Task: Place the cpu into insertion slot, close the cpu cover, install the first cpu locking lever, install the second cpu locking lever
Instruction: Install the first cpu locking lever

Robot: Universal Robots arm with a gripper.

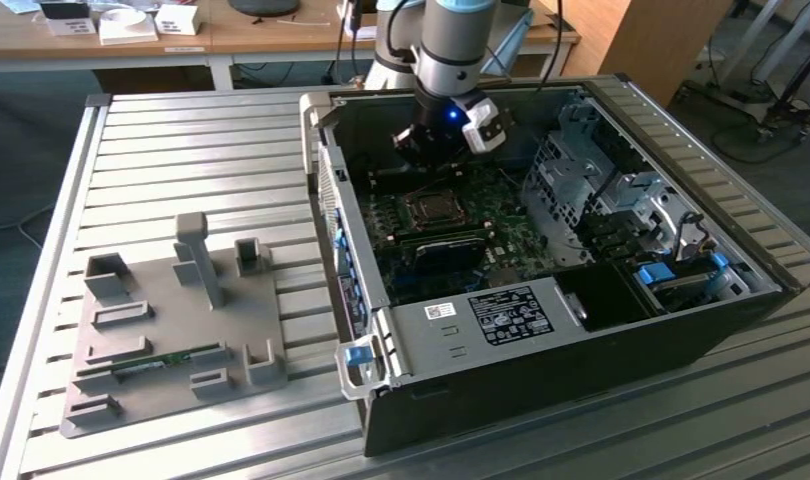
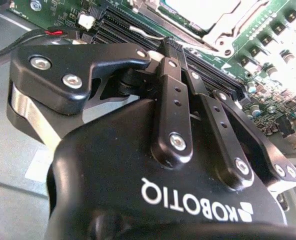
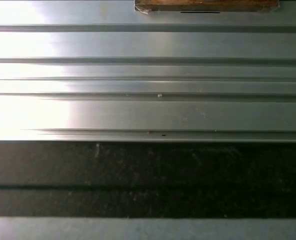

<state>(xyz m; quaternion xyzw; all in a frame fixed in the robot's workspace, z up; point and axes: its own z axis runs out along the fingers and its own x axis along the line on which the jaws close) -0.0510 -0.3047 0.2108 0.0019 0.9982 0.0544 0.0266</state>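
Two fingers (image 2: 174,65) pressed together, over motherboard (image 1: 505,235) — cpu cover (image 1: 433,208) near; case (image 1: 539,385) open

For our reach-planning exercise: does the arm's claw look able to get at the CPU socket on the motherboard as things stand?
Probably yes. The claw hangs inside the open computer case, close to the CPU socket, and nothing visible stands between them.

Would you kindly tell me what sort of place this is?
Probably a robotics lab or workshop: a robot arm over an open computer case, a ribbed metal table, wooden desks behind.
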